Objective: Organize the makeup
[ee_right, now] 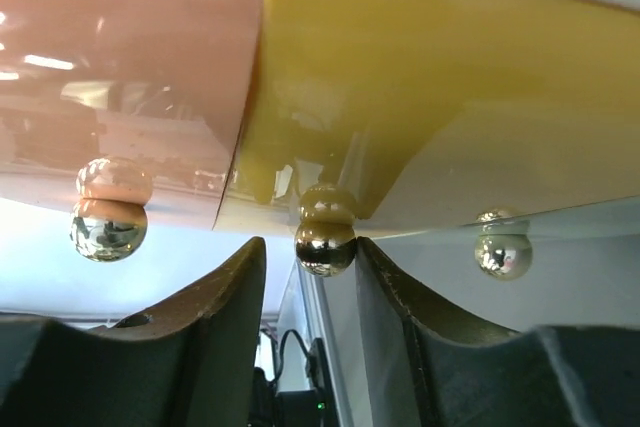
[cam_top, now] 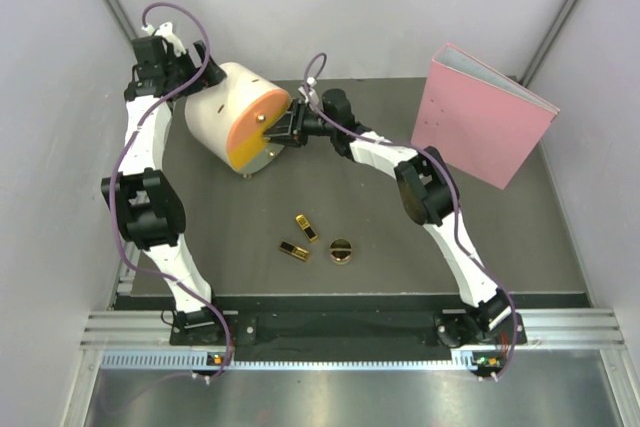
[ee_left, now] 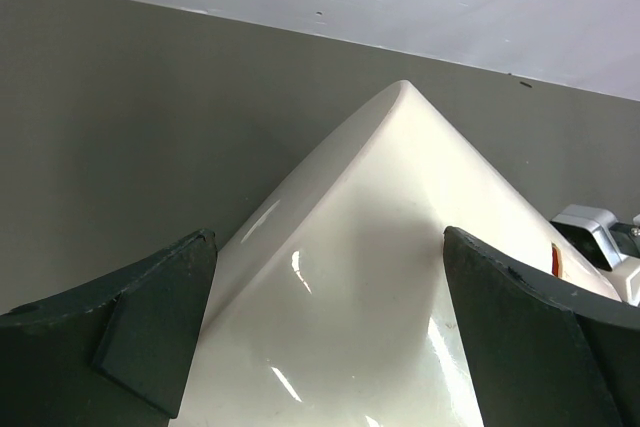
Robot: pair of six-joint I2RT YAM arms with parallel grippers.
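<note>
Right claw [ee_right: 310, 242] narrowed round the middle mirror-bright metal knob [ee_right: 325, 247] on the orange-yellow front of the glossy cream cylindrical box [cam_top: 225, 107]; one finger [ee_right: 385, 277] touching it, a gap at the other, not yet clamped. Left claw [ee_left: 330, 247] spread wide with the box's body between its fingers; grip or mere straddle, could not tell. Two gold-and-black rectangular lipstick cases [cam_top: 306, 228] [cam_top: 294, 250] and a round gold compact [cam_top: 342, 251] lay on the dark surface [cam_top: 240, 217], well apart from both claws, towards the arm bases.
</note>
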